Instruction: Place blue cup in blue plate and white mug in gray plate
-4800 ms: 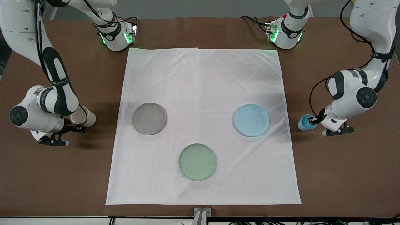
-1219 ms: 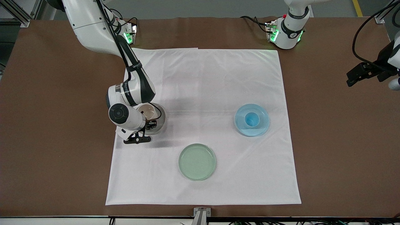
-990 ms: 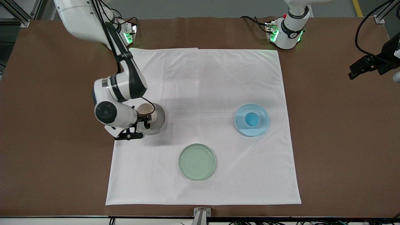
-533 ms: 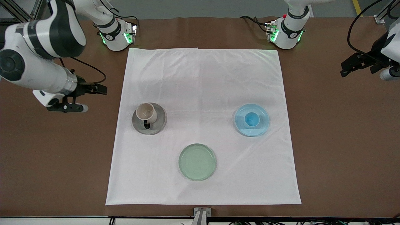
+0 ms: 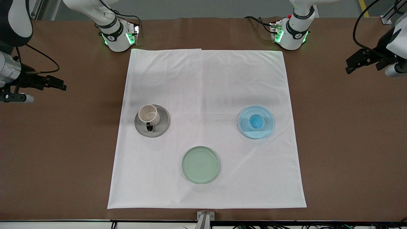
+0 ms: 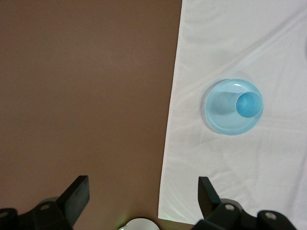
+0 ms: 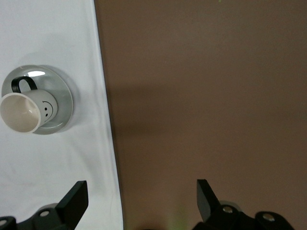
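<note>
Showing both placements done: blue cup (image 5: 256, 121) upright in blue plate (image 5: 265, 127), white mug (image 5: 148, 114) in gray plate (image 5: 161, 126); left gripper (image 6: 143, 195) and right gripper (image 7: 142, 198), both spread empty above bare table at opposite ends, should simply keep clear.

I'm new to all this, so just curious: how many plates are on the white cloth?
3. The gray plate holds the white mug; the blue plate holds the blue cup; the pale green plate lies nearest the front camera.
</note>
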